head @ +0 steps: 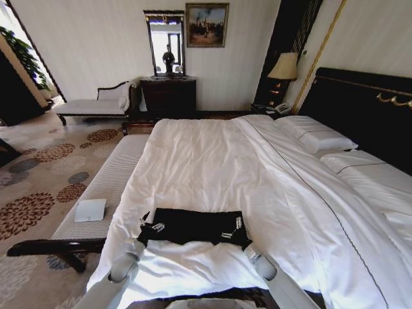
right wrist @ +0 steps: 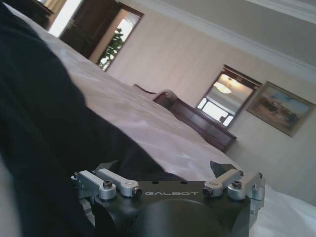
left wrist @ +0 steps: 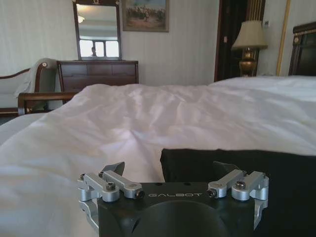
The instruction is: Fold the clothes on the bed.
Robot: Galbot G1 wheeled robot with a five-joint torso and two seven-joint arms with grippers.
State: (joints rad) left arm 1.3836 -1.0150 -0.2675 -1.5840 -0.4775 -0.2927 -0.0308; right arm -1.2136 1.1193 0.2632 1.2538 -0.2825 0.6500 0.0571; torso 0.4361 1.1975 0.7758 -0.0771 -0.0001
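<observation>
The black T-shirt (head: 193,226) lies on the bed (head: 212,167), on the white duvet at the edge nearest the robot. It forms a wide, short band that runs across the head view, and the bare duvet stretches beyond it towards the pillows (head: 318,136) and the dark headboard (head: 360,109). No print shows on the fabric.

The left end effector (head: 153,226) sits at the T-shirt's left end. In the left wrist view the left end effector (left wrist: 170,170) has its fingers spread wide apart. One dark fingertip (left wrist: 114,169) stands over the white duvet just beside the T-shirt (left wrist: 237,170), and the other lies against the black cloth. Nothing is gripped between them.

The right end effector (head: 235,227) sits at the T-shirt's right end, well apart from the left one, with the whole dark band between them. In the right wrist view the right end effector (right wrist: 165,170) also has its fingers spread apart. The black fabric (right wrist: 44,133) rises beside it, and one fingertip (right wrist: 106,167) is close against that cloth. The other fingertip stands over the white duvet. Both grey forearms reach up from the lower edge of the head view to the T-shirt.

Left of the bed stands a long pale upholstered bench (head: 106,187) with a small white object (head: 90,210) lying on it.
</observation>
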